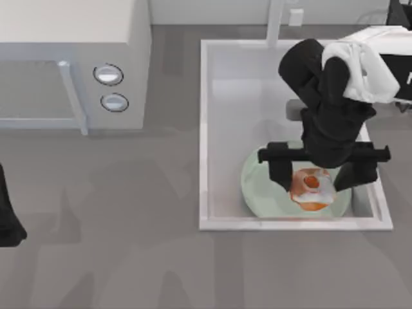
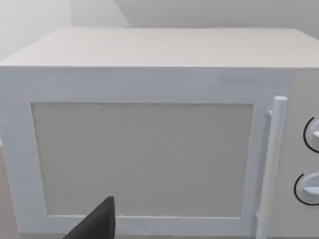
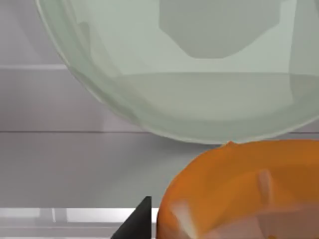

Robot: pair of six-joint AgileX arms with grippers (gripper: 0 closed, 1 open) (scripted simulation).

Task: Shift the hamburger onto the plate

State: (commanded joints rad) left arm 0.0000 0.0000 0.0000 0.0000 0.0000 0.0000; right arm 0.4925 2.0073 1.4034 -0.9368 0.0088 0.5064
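My right gripper (image 1: 315,185) hangs over the near right part of the pale mint-green plate (image 1: 262,187), shut on the small orange hamburger (image 1: 313,191). The bun is tilted, so its red and white bits face up. In the right wrist view the hamburger (image 3: 249,189) sits close to the camera beside one dark fingertip (image 3: 142,221), and the plate (image 3: 199,59) lies beyond it. The plate rests in the near part of a white-rimmed basin (image 1: 205,129). My left gripper (image 1: 8,222) is parked at the table's left edge.
A white microwave (image 1: 71,58) with a bar handle and two knobs (image 1: 108,74) stands at the back left; the left wrist view faces its door (image 2: 144,159). The basin's raised rim surrounds the plate. Grey tabletop (image 1: 129,244) lies open in front.
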